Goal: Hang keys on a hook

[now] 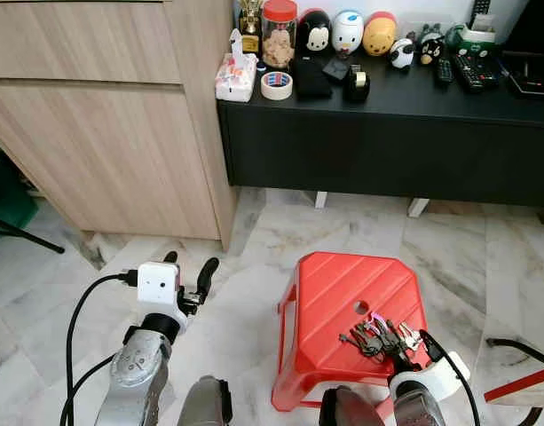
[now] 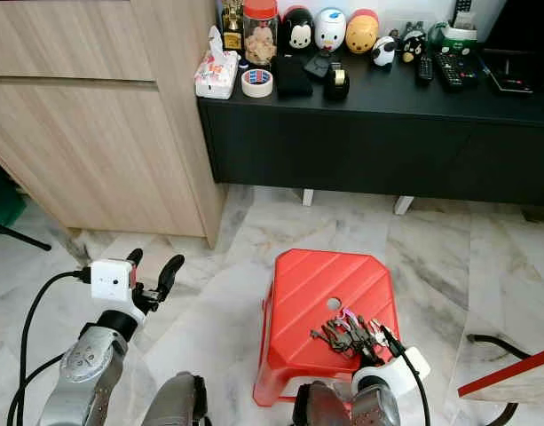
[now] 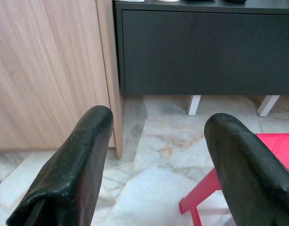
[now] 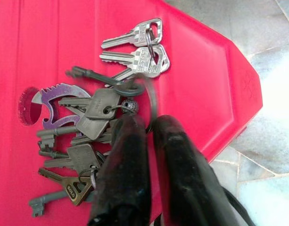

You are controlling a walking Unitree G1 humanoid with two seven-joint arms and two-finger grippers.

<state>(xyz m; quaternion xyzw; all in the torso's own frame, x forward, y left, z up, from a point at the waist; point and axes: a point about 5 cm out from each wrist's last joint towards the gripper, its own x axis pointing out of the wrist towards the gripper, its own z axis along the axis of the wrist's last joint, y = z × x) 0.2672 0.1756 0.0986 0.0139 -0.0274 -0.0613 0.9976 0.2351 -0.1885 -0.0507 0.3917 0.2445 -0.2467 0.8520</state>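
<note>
Red stool (image 1: 342,293) on the marble floor (image 1: 484,257); keys (image 4: 94,120) heaped at its near right corner. Right tool (image 4: 146,127) clenched on the bunch, pinching its ring. Lift straight, check the ring stays caught. Left tool (image 3: 158,141) released, idle over floor.

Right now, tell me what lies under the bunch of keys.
The bunch of keys lies on the red plastic stool, beside its round hole. The right gripper has its jaws nearly shut at the ring. The floor beneath the stool is hidden.
</note>
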